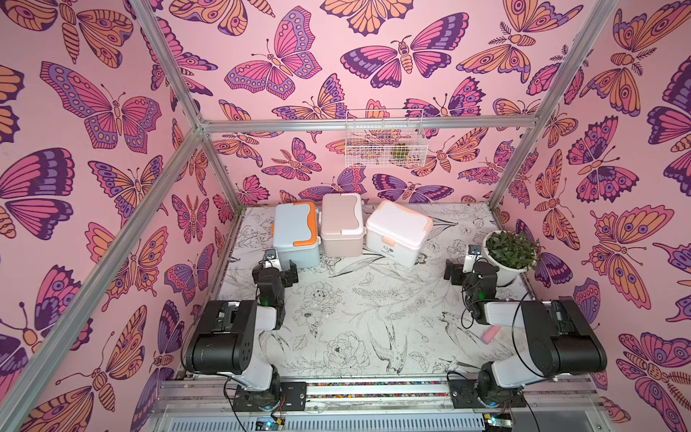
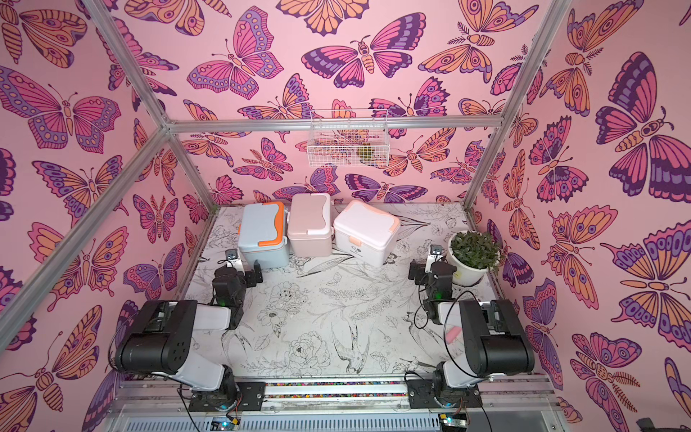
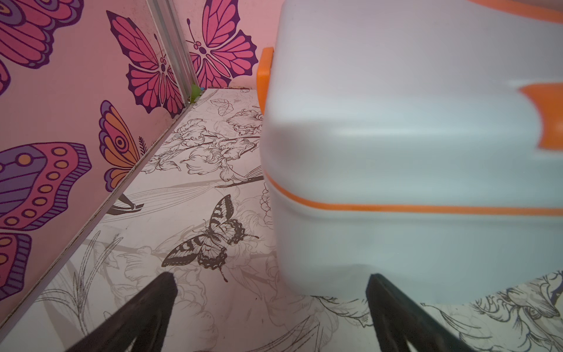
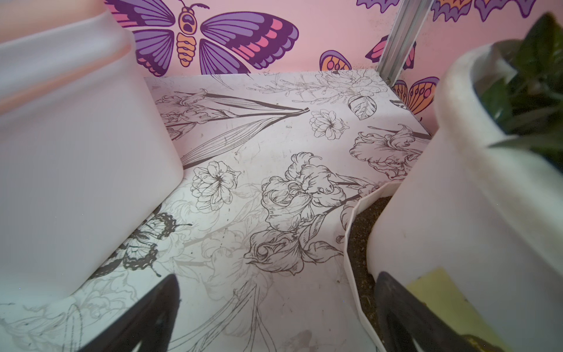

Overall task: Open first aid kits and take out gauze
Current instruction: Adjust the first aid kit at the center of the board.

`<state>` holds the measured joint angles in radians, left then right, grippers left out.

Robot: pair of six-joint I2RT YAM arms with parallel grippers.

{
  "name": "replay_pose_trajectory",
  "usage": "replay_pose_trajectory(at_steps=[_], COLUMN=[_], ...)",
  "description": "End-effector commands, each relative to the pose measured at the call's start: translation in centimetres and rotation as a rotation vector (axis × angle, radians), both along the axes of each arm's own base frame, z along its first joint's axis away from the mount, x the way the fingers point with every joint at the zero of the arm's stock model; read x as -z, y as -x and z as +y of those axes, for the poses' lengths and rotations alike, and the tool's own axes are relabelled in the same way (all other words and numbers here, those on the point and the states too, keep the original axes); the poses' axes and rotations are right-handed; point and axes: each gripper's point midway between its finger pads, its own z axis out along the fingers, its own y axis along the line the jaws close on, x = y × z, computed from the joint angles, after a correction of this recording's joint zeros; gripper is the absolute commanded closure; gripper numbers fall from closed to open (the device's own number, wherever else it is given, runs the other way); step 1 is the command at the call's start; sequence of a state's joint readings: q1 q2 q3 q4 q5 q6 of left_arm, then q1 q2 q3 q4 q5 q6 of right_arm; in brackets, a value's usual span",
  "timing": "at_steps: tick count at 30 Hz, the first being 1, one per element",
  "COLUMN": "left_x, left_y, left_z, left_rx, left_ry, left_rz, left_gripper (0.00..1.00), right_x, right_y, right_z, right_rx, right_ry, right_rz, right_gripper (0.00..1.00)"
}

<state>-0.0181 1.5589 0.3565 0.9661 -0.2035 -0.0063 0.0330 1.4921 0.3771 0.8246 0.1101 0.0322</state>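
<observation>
The left gripper [image 3: 269,275] stands with its black fingers spread wide and empty, low over the flower-printed white tabletop [image 1: 374,299], just in front of the near left corner of the blue-grey plastic case with orange trim [image 1: 295,232]. The right gripper [image 4: 277,275], equally spread and holding nothing, sits between the white plastic case with peach trim [image 1: 396,232] and the round white pot of green leaves [image 1: 508,258]. One of its fingers is close against the pot's saucer; whether it touches cannot be told. The beige-pink plastic case [image 1: 342,224] stands between the other two in a row along the back of the table, all lids shut, the white one turned at an angle. A white wire basket [image 1: 385,138] hangs on the butterfly-papered wall above them.
</observation>
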Motion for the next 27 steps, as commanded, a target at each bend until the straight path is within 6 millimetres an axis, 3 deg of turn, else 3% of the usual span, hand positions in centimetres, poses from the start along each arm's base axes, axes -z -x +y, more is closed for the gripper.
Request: replay_pose_trajectory(at_steps=[1, 9, 13, 16, 18, 21, 24, 27], left_x=[-0.1, -1.6, -4.7, -8.2, -10.2, -14.0, -15.8, -16.0], left_y=[1.1, 3.1, 4.5, 5.3, 5.9, 7.3, 8.7, 9.8], left_z=[-0.4, -0.8, -1.4, -2.8, -3.7, -5.0, -7.2, -9.4], left_rx=[-0.003, -0.016, -0.048, -0.015, -0.011, -0.027, 0.085, 0.197], left_ry=[-0.037, -0.082, -0.149, -0.162, -0.112, 0.025, 0.207, 0.31], left_rz=[-0.021, -0.119, -0.18, -0.23, -0.239, -0.23, -0.192, -0.101], left_gripper=[0.01, 0.01, 0.01, 0.01, 0.01, 0.01, 0.01, 0.01], right_x=[-2.6, -8.9, -12.3, -14.0, -15.2, -15.5, -15.5, -16.3], right_y=[0.2, 1.6, 2.7, 3.4, 3.7, 3.8, 3.4, 1.7], right_z=[0.4, 1.7, 2.7, 3.6, 4.1, 3.1, 2.1, 3.7], right_rx=[-0.019, -0.025, -0.029, -0.043, -0.049, 0.046, 0.12, -0.01], right_ry=[0.018, -0.126, -0.317, -0.41, -0.458, -0.517, -0.601, -0.688], right_rz=[-0.058, -0.055, -0.088, -0.042, -0.009, 0.051, 0.074, 0.066], right_gripper=[0.01, 0.01, 0.01, 0.01, 0.01, 0.01, 0.01, 0.01])
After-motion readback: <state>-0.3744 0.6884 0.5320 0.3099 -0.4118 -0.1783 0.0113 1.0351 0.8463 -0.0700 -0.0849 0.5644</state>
